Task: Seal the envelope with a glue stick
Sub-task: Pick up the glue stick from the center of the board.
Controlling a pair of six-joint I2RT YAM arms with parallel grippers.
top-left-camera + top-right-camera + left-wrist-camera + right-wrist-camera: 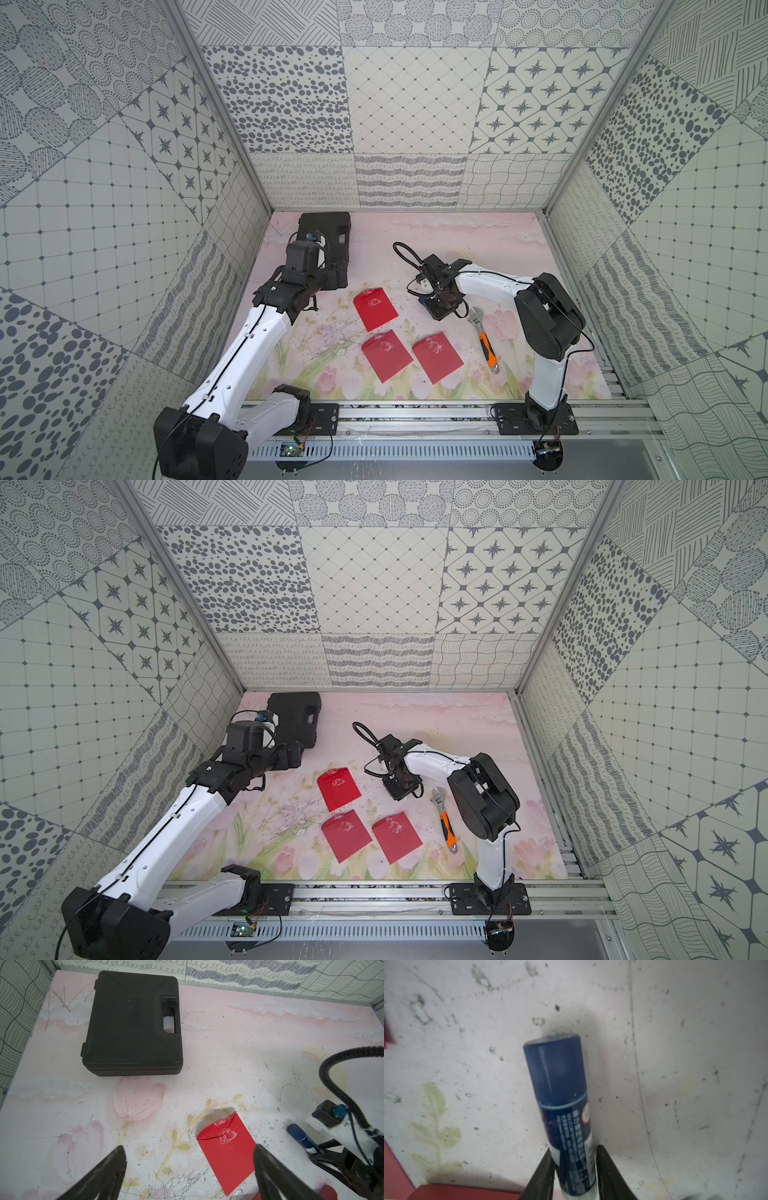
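The glue stick (560, 1095), a dark blue cylinder with a blue cap and a white end, lies low over the mat. My right gripper (574, 1149) is shut on its labelled body, one finger on each side, and the cap points away. The left wrist view shows the glue stick (299, 1136) beside the right arm. Three red envelopes (375, 309) (386, 355) (437, 358) lie flat in mid-table, each with white smears near its flap. My left gripper (190, 1153) is open and holds nothing, hanging above the mat just left of the rear envelope (227, 1151).
A closed black plastic case (328, 249) lies at the back left, partly under the left arm. An orange-handled adjustable wrench (484, 338) rests right of the envelopes, near the right arm. Patterned walls enclose three sides.
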